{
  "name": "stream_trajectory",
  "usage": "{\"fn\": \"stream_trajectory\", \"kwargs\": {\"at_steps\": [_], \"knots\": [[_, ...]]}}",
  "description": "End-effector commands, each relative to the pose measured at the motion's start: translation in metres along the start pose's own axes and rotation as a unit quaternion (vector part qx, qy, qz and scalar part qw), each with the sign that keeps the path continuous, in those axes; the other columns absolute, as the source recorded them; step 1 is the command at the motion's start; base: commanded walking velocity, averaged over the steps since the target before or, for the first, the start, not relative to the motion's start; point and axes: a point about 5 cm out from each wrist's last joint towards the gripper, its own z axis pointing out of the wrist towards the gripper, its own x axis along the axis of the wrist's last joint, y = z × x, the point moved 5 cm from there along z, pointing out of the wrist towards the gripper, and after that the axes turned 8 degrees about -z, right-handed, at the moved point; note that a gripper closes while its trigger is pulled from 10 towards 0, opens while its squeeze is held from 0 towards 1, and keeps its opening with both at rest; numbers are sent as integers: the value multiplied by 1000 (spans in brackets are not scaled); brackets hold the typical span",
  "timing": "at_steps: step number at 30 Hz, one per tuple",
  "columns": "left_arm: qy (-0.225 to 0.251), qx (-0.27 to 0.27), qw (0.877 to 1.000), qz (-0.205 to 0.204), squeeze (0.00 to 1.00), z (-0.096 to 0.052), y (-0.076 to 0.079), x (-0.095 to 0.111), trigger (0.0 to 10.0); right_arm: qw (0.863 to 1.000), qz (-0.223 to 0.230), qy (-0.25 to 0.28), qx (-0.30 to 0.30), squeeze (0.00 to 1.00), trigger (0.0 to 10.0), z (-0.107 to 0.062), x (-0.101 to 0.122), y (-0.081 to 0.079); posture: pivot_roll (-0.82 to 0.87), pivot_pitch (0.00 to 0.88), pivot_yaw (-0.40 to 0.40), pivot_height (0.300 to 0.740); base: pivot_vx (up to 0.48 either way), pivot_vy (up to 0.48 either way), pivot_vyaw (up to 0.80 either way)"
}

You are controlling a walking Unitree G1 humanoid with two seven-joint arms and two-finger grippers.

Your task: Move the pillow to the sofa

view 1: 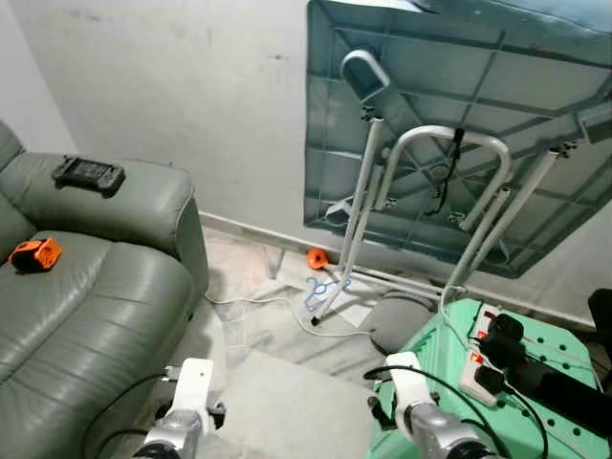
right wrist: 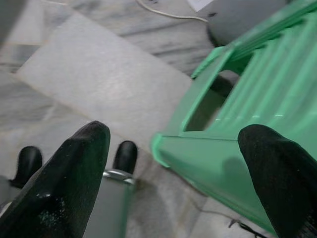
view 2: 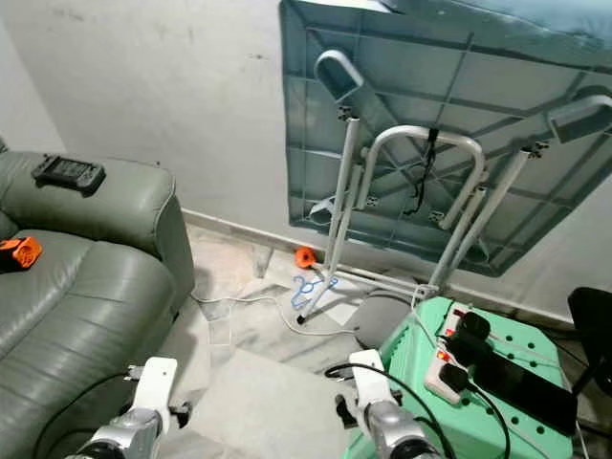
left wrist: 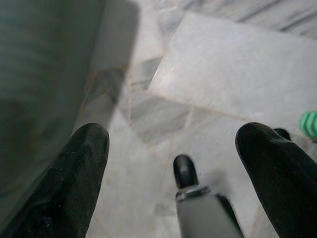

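Observation:
A grey-green leather sofa stands at the left, its armrest toward the wall. A grey, rounded, cushion-like thing lies on the floor between the folded table's legs and the green stool; I cannot tell for sure that it is the pillow. Both arms hang low: the left arm beside the sofa front, the right arm by the stool's corner. My left gripper is open over marble floor with nothing between its fingers. My right gripper is open too, above the stool's edge.
A black handset lies on the armrest and an orange object on the seat. A folded blue-grey table leans on the wall, its metal legs out. The green stool carries a power strip and cables. A white cord trails across the floor.

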Motion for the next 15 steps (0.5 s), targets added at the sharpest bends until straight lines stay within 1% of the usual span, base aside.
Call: {"fn": "stream_trajectory", "kwargs": {"at_steps": [1,4,7,15], "knots": [[-7,1,1000,-7,0,0,-1,-2,10000,1000,-9,-3,1,0,10000,0,0,-1,-120,0,-29,740,0,0,0],[-6,1,1000,-8,0,0,-1,-2,10000,1000,0,-2,0,0,10000,0,1,-1,-119,0,-31,740,0,0,0],[-5,2,1000,-7,0,0,-1,-1,10000,1000,-7,-4,0,0,10000,0,1,0,-119,0,-32,740,0,0,0],[-4,3,1000,-5,0,0,-1,-1,10000,1000,-7,-5,-3,0,10000,0,1,0,-119,0,-33,740,0,0,0]]}}
